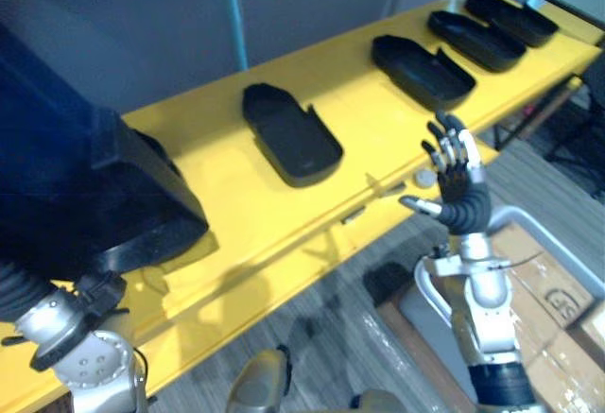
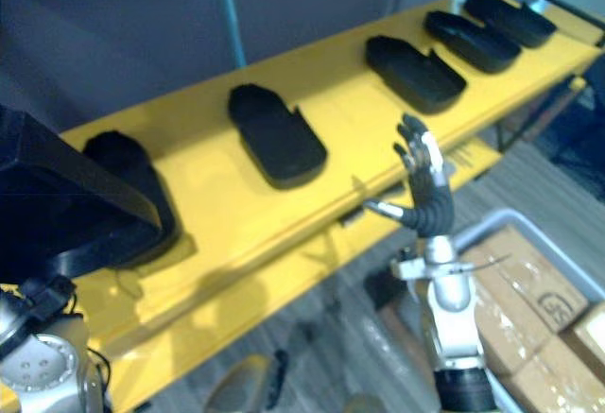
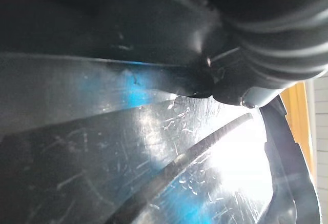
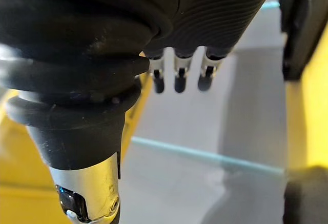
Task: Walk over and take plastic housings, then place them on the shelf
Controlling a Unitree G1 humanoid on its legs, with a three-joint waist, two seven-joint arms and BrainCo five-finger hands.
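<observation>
The yellow shelf (image 1: 373, 115) runs from the robot's near left away to its far right. Five black plastic housings already lie on it in a row: one at the left, partly hidden behind the carried one, a second near the middle (image 1: 288, 134), a third (image 1: 421, 71) further right, and two more (image 1: 475, 40) (image 1: 510, 18) at the far end. Each has its long axis across the shelf, from front edge to back.

A sixth, the carried housing (image 1: 104, 177), looms large at the left end of the shelf, on the left arm. It is held up well above the yellow surface. The left wrist view looks straight into its scratched black inner wall, close under the ribbed cover of the left hand (image 3: 277, 24). That hand's fingers are hidden behind the plastic, so I cannot tell how they grip.

The right hand (image 1: 454, 179) stands upright in front of the shelf's front edge, between the middle housing and the next. Its fingers (image 1: 444, 144) are straight and slightly spread, the thumb is out to the side, and it holds nothing.

The placing falls to the left arm. The free spot is the bare yellow just right of the carried housing, before the middle one. To match the row, the carried housing should probably go down with its long axis front to back. The right hand is well apart from that spot.
</observation>
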